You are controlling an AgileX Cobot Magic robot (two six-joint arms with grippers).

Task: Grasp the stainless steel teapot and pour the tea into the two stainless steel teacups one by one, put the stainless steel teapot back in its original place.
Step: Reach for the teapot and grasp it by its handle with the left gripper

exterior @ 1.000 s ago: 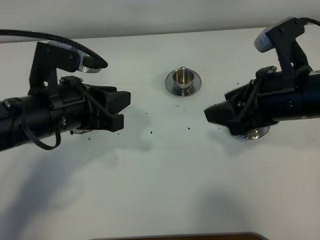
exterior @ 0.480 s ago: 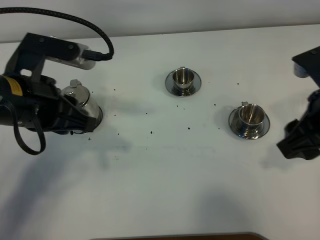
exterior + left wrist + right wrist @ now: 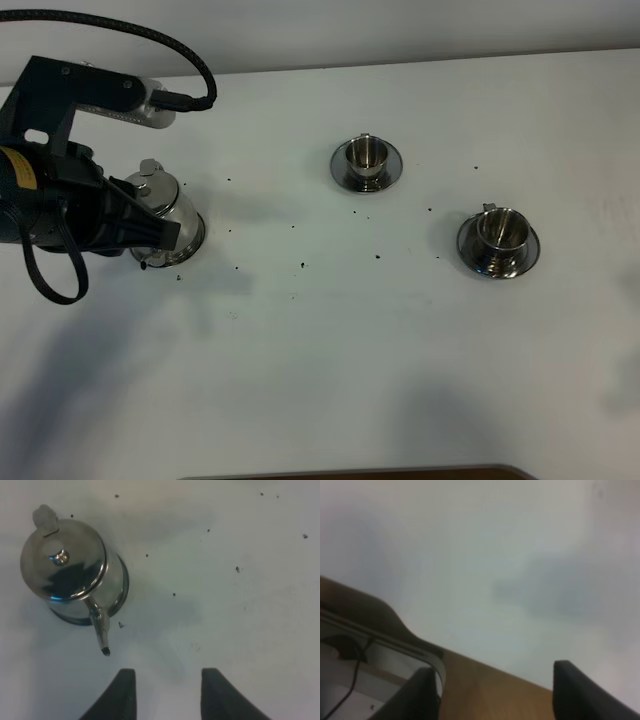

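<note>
The stainless steel teapot (image 3: 160,208) stands at the table's left on its round steel base (image 3: 192,243), the original place. In the left wrist view the teapot (image 3: 65,567) shows its domed lid, knob and thin spout (image 3: 100,632). My left gripper (image 3: 167,696) hangs above the table beside the pot, open, with only bare table between its fingers (image 3: 124,695). One steel teacup (image 3: 366,157) on a saucer sits at the back middle, the other teacup (image 3: 499,234) at the right. My right gripper (image 3: 492,692) is open over the table's edge, outside the exterior high view.
Dark tea specks (image 3: 303,264) dot the white table (image 3: 330,350) between the pot and the cups. The left arm's black body (image 3: 60,200) and its cable overhang the pot's left side. A brown wooden edge (image 3: 485,680) shows under the right gripper.
Both arms pulled back from the table's middle. The left arm drew left and uncovered the teapot. The right arm left the exterior view to the right, uncovering the right-hand cup.
</note>
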